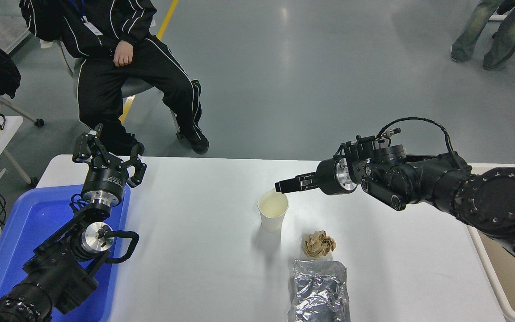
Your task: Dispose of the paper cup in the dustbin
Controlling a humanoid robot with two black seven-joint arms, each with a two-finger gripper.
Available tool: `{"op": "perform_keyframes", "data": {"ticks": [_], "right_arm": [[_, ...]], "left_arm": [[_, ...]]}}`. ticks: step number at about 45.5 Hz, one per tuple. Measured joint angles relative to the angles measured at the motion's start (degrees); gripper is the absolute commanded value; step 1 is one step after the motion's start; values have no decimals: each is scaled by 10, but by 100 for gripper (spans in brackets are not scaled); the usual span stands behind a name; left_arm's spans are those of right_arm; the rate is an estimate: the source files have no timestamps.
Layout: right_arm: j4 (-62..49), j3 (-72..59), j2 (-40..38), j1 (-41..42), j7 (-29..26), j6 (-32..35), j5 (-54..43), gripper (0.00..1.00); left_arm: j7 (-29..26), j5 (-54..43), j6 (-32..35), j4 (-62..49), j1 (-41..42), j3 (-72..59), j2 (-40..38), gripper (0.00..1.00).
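The paper cup [272,215], white with a cream inside, stands upright near the middle of the white table [195,268]. My right gripper [280,186] reaches in from the right, level and pointing left, with its tip just over the cup's far right rim. It is seen side-on. The beige dustbin [485,264] stands at the table's right end, partly hidden behind my right arm. My left gripper [107,153] is parked open over the far corner of the blue tub at the lower left.
A crumpled brown paper ball [318,243] and a silver foil bag [320,290] lie just in front of the cup, to its right. The blue tub [20,232] sits at the left edge. A person [119,53] sits beyond the table's far left; legs [490,31] show at the top right.
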Motion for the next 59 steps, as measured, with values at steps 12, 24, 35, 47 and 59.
{"op": "perform_keyframes", "data": {"ticks": [12,24,35,47,59], "right_arm": [[18,21,1,-28,0,-25,-4,99],[-1,16,1,-55,-1,-45,-6,98],[-28,10,1,-69,-2,-52,-7,98],[-34,9,1,-70,-7,-54,-6,98],[-32,10,1,-70,-16,-61,-5,92]], "left_arm": [[0,0,0,0,0,0,0,100],[0,0,0,0,0,0,0,100],[0,0,0,0,0,0,0,100],[0,0,0,0,0,0,0,100],[0,0,0,0,0,0,0,100]]}}
